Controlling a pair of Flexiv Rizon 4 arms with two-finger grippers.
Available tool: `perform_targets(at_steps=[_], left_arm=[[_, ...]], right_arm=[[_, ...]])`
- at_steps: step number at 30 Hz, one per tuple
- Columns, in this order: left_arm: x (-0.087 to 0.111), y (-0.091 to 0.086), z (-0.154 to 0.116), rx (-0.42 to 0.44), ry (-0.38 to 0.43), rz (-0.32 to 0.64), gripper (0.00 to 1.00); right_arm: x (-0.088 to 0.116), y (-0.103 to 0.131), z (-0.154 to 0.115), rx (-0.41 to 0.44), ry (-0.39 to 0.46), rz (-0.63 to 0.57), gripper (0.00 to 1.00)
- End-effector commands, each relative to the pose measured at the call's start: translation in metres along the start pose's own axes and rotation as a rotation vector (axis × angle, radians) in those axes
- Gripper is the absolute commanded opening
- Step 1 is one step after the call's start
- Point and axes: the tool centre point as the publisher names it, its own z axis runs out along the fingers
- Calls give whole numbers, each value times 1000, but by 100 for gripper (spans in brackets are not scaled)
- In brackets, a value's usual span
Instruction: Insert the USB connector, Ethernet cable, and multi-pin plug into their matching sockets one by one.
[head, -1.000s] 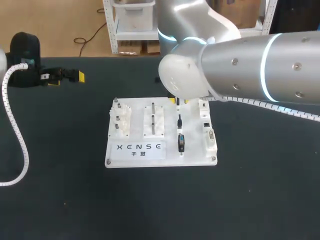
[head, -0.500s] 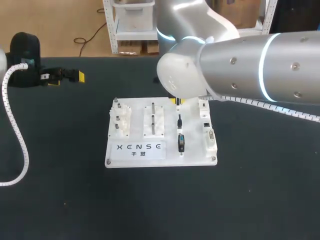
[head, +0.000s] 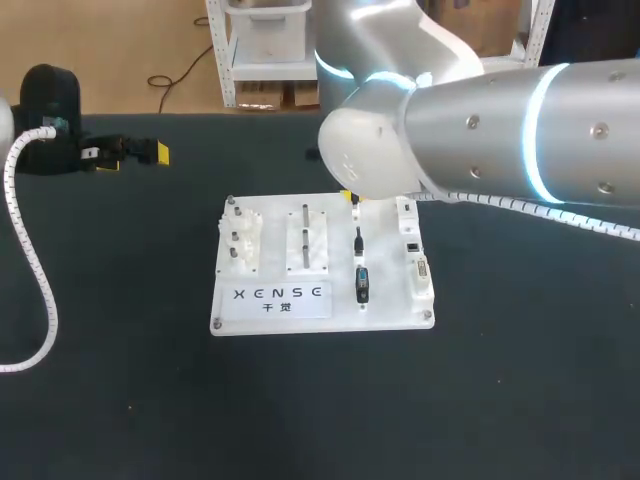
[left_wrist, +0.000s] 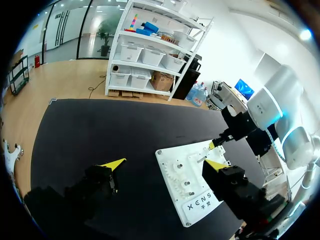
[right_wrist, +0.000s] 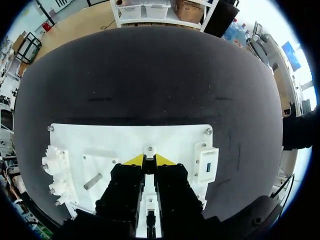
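**Right claw stationed at the head of the connector row**

A white fixture board (head: 330, 318) lies at the middle of the desk (head: 500, 400). The right claw (right_wrist: 150, 161), whose arm enters from the desk's right edge, is poised point-down over the board's far edge, at the head of the connector row. It is clenched on something. The USB connector is presumed to sit there, hidden beneath the claw. Toward the board's front edge, the Ethernet cable plug (head: 358, 240) and then the multi-pin plug (head: 362, 286) stand in the same row, unplugged. They are just beside the socket block (head: 415, 262) along the board's right edge, an arrangement that presumably keeps each transfer short. The left claw (left_wrist: 166, 163) is held released and empty toward the desk's far left corner, well apart from the board, probably so that the working arm is left unobstructed.
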Motion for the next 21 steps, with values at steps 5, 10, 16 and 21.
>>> perform_targets(at_steps=[5, 10, 16, 21], left_arm=[[0, 0, 0, 0, 0, 0, 100], [0, 0, 0, 0, 0, 0, 100], [0, 0, 0, 0, 0, 0, 100], [0, 0, 0, 0, 0, 0, 100]], right_arm=[[10, -13, -30, -20, -82, -4, 0], [10, -34, -39, -16, -114, 9, 0], [17, -62, -29, 29, -118, 15, 0], [21, -73, -18, 52, -117, 21, 0]])
